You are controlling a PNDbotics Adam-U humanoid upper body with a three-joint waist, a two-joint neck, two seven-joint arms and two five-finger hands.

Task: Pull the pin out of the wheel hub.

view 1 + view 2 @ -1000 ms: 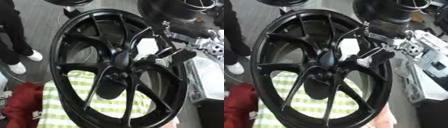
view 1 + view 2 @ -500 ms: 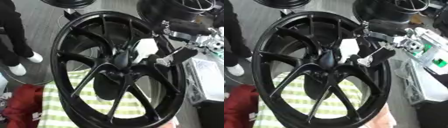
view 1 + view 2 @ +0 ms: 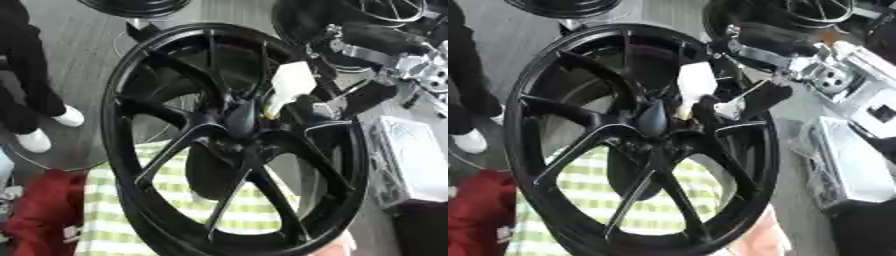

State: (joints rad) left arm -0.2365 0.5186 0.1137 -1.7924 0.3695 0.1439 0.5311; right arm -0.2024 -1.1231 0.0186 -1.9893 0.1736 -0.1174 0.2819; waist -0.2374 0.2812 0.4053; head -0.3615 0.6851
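Observation:
A black spoked wheel (image 3: 157, 165) lies flat and fills the middle of both views. Its pointed hub (image 3: 654, 119) sits at the centre. A white piece (image 3: 696, 82) with a yellowish lower end lies just right of the hub and leans up and right. My right hand (image 3: 761, 96) comes in from the upper right on a silver-jointed wrist (image 3: 826, 76) and is pressed against the right side of that white piece. Dark spokes and blur hide how the hand meets it. My left hand shows in neither view.
A green-and-white checked cloth (image 3: 114, 220) lies under the wheel, with a red cloth (image 3: 39, 215) at the lower left. More black wheels (image 3: 385, 15) stand behind. A grey box (image 3: 411, 160) sits to the right. A person's legs (image 3: 31, 75) stand at left, and a pink cloth lies by the lower rim.
The whole picture has shifted a little. My right forearm has swung slightly up and left, while the hand has stayed beside the hub at the white piece.

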